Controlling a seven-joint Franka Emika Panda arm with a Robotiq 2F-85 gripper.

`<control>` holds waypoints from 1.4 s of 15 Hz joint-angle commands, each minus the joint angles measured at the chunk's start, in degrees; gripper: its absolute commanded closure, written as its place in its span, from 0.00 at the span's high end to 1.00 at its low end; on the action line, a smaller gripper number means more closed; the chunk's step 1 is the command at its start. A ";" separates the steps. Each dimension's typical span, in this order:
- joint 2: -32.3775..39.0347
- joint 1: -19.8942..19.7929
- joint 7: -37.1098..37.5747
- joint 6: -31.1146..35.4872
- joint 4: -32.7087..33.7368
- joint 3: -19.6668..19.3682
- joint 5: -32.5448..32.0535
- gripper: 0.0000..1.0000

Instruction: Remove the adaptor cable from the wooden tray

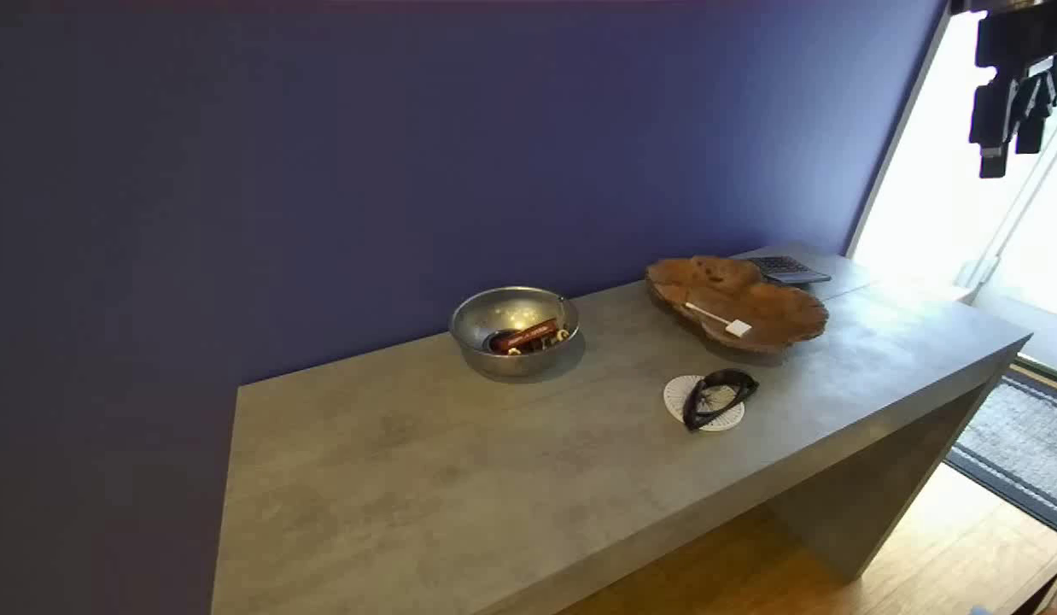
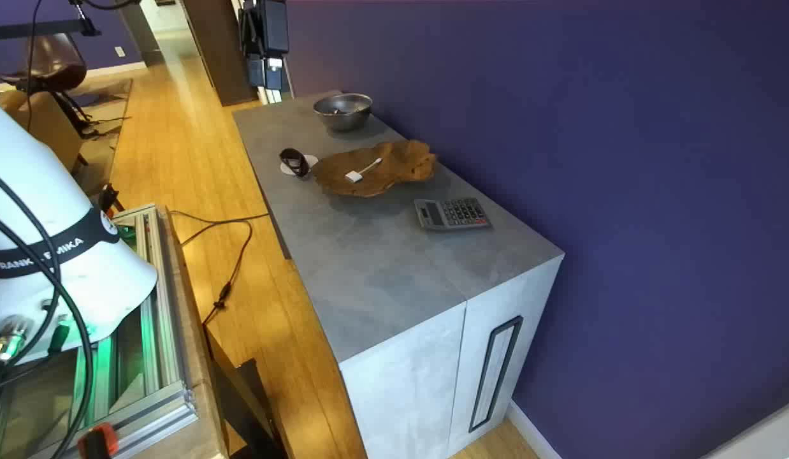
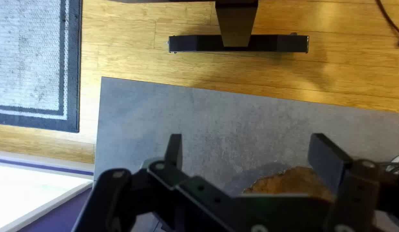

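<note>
The adaptor cable [image 1: 737, 327] is a short, thin white cable with a square white end. It lies in the wooden tray [image 1: 785, 312], a wide, irregular brown dish on the grey table. In an exterior view the cable [image 2: 354, 176] also lies inside the tray [image 2: 404, 169]. The gripper [image 1: 1009, 158] hangs high above the table, apart from the tray; it also shows at the top of an exterior view [image 2: 265, 75]. In the wrist view the gripper [image 3: 244, 138] is open, its fingers wide apart with nothing between them. The tray [image 3: 289, 183] shows partly behind it; the cable is hidden there.
A metal bowl [image 1: 507, 363] with small items stands by the blue wall. A black oval object [image 1: 742, 380] lies on a white round coaster [image 1: 676, 400] beside the tray. A calculator [image 2: 458, 213] lies beyond the tray. The grey table [image 1: 392, 478] has a front edge above the wooden floor.
</note>
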 commanded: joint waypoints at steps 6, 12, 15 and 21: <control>0.05 0.68 0.24 -0.18 0.11 -0.63 -0.23 1.00; 12.78 -2.84 -7.99 1.33 15.90 -2.27 -21.62 1.00; 18.60 -2.55 -12.14 4.04 23.13 -3.82 -26.37 1.00; 19.50 -1.51 -13.65 5.29 23.92 -4.42 -27.25 1.00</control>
